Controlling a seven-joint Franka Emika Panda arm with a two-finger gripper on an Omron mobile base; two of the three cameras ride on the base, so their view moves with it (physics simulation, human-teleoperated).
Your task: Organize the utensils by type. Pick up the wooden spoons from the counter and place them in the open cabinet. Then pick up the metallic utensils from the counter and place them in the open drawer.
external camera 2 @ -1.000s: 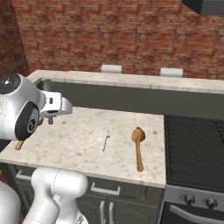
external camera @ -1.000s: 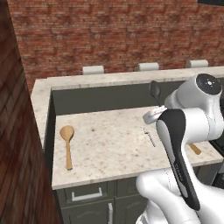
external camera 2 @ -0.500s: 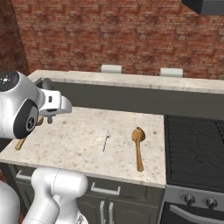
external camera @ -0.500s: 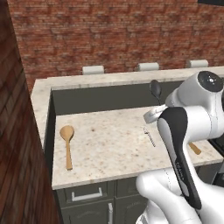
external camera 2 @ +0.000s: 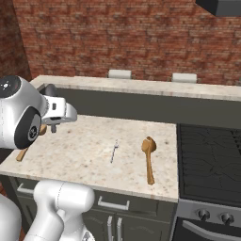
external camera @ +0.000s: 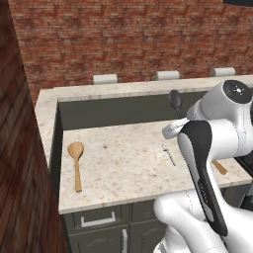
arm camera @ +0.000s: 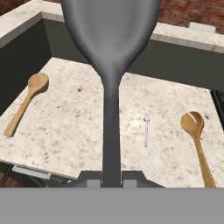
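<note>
My gripper [arm camera: 112, 179] is shut on the handle of the dark-grey metal spoon [arm camera: 111, 65], which is held above the counter [external camera: 123, 170] with its bowl pointing away from the hand. The same spoon [external camera: 175, 100] sticks up from the hand above the counter's back part. The thin silver fork [arm camera: 146, 130] lies mid-counter. One wooden spoon [external camera: 75, 160] lies at the counter's left end. The other wooden spoon [external camera 2: 148, 157] lies beside the stove. The cabinet and the drawer are below the counter.
A raised beige ledge [external camera: 133, 89] runs behind the counter, with a brick wall beyond it. A black stove [external camera 2: 209, 155] adjoins the counter's right end. A brick wall [external camera: 20, 148] borders the left side. Closed dark cupboard fronts [external camera 2: 113, 207] sit below.
</note>
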